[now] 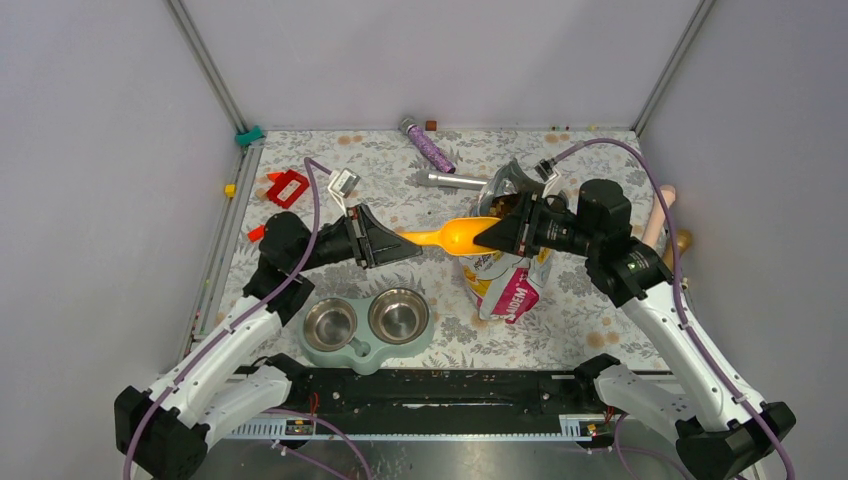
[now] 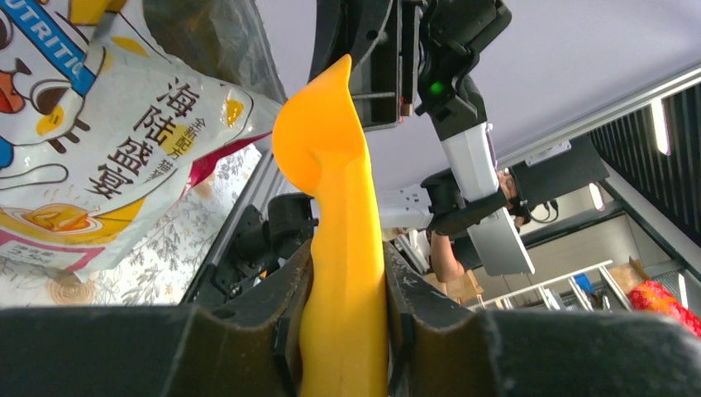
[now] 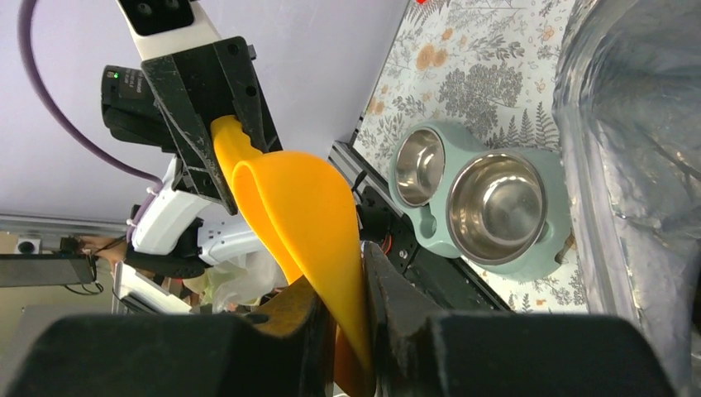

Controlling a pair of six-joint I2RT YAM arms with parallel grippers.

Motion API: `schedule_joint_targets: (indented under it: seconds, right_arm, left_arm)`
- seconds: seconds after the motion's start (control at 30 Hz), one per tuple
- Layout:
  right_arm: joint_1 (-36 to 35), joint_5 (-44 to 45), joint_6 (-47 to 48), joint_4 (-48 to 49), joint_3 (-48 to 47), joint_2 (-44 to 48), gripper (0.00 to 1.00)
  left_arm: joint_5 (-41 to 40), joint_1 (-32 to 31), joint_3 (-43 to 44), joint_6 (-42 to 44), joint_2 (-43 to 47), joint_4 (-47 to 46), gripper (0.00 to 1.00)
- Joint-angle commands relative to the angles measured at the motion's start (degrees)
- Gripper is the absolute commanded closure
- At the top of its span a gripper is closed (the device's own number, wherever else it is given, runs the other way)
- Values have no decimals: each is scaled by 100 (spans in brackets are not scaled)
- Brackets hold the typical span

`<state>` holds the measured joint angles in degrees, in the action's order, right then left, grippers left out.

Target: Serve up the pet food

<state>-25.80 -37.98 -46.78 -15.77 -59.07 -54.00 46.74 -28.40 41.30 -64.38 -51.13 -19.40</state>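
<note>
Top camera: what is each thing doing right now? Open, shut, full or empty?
Scoop: up in the air, empty, held at both ends.
Left gripper: shut on the scoop's handle.
Right gripper: shut on the rim of the scoop's cup.
Food bag: standing up, top open.
Bowls: both empty.

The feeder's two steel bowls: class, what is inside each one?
Both steel bowls in the green feeder show only bare shiny metal, with nothing in them. Nothing covers them from above, so none of their insides is hidden.
</note>
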Motion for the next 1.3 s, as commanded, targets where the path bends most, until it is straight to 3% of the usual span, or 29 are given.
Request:
schedule_joint_targets:
  seconds: [0.0, 0.03, 0.23, 0.27, 0.33, 0.4, 0.53, 0.8, 0.97, 1.13, 1.27]
  right_arm:
    - [14, -82, 230, -105, -147, 96, 100]
    - [9, -52, 233, -120, -133, 105, 100]
    - [9, 17, 378, -282, -158, 135, 100]
    - [13, 45, 434, -354, -184, 143, 95]
    - [14, 219, 574, -541, -279, 164, 68]
    - [14, 574, 815, -835, -471, 213, 35]
    - [13, 1415, 1390, -1358, -884, 415, 2]
    - [16, 3933, 2245, -2310, -1636, 701, 0]
    - [12, 5916, 2731, -3388, -2249, 5, 0]
    - [14, 5946, 3028, -3656, -2493, -634, 1]
    - [22, 6051, 3102, -3744, -2541, -1012, 5]
  left_arm:
    - [-33, -8, 221, 35, -32, -327, 89]
    - [-60, -15, 201, 9, -22, -351, 99]
    - [-149, -70, 134, 71, 68, -322, 100]
    - [-213, -81, 138, 138, 107, -225, 100]
    - [-369, -98, 266, 390, 177, 234, 100]
    - [-538, -119, 431, 650, 251, 758, 100]
    - [-898, -121, 767, 941, 393, 1715, 100]
    - [-1306, -128, 942, 1186, 649, 1993, 100]
    - [-1603, -139, 1597, 1605, 350, 3083, 100]
    - [-1078, -150, 1997, 1526, -167, 3369, 100]
    - [-1165, -289, 2270, 1511, -371, 3437, 100]
